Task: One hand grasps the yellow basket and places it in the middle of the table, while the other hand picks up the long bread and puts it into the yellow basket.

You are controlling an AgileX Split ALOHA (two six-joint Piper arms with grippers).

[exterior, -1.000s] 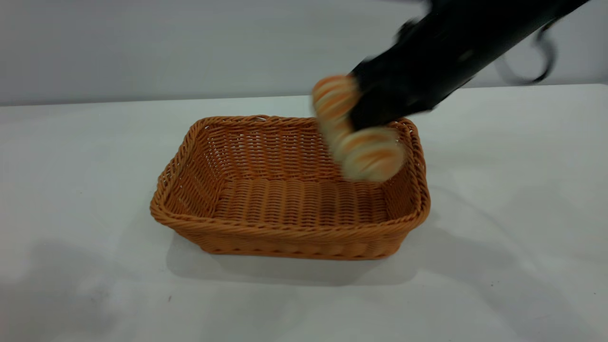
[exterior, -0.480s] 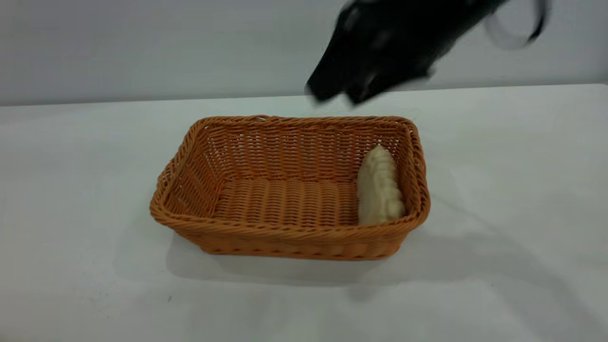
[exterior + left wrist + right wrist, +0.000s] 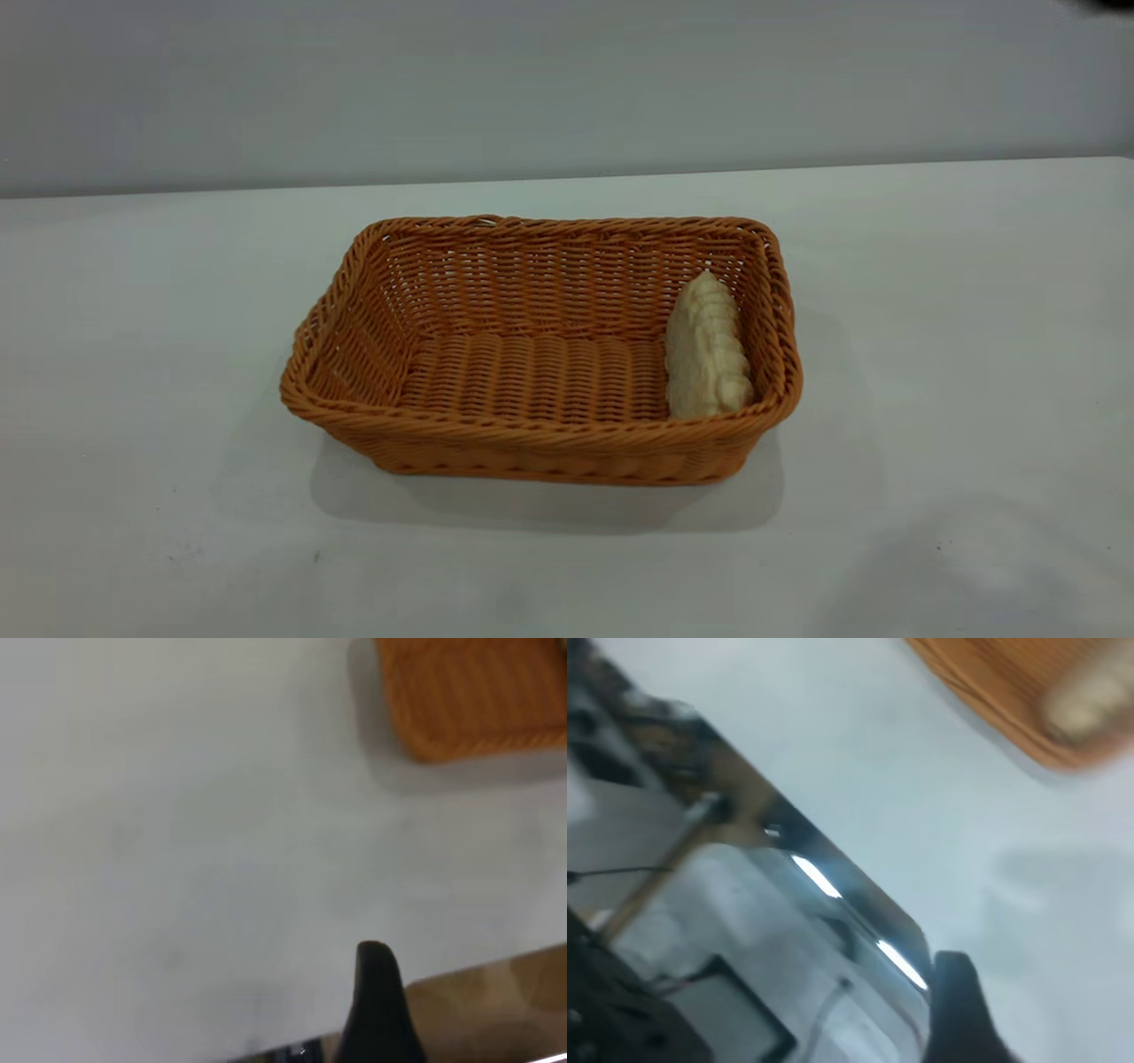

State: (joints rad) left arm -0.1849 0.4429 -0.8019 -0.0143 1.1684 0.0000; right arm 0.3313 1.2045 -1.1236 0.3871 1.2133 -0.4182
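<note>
The yellow basket [image 3: 496, 266] stands in the middle of the white table [image 3: 957, 354]. The long bread [image 3: 706, 350] lies inside it against the right end wall, pale underside facing out. Neither gripper shows in the exterior view; only a dark bit of the right arm [image 3: 1118, 3] is at the top right corner. The left wrist view shows one black finger [image 3: 376, 992] of the open, empty left gripper over the table's edge, with the basket [image 3: 469, 700] far off. The right wrist view shows one black finger [image 3: 961, 1010] of the open, empty right gripper, with the basket [image 3: 992, 682] and bread [image 3: 1090, 704] far off.
The table's edge [image 3: 833, 868] and the floor and rig parts beyond it show in the right wrist view. A brown floor [image 3: 496, 1001] shows past the table edge in the left wrist view. Small dark specks [image 3: 315, 557] mark the table in front of the basket.
The right gripper let the bread go into the right end of the basket, then rose up and to the right out of the exterior view. The basket has not moved.
</note>
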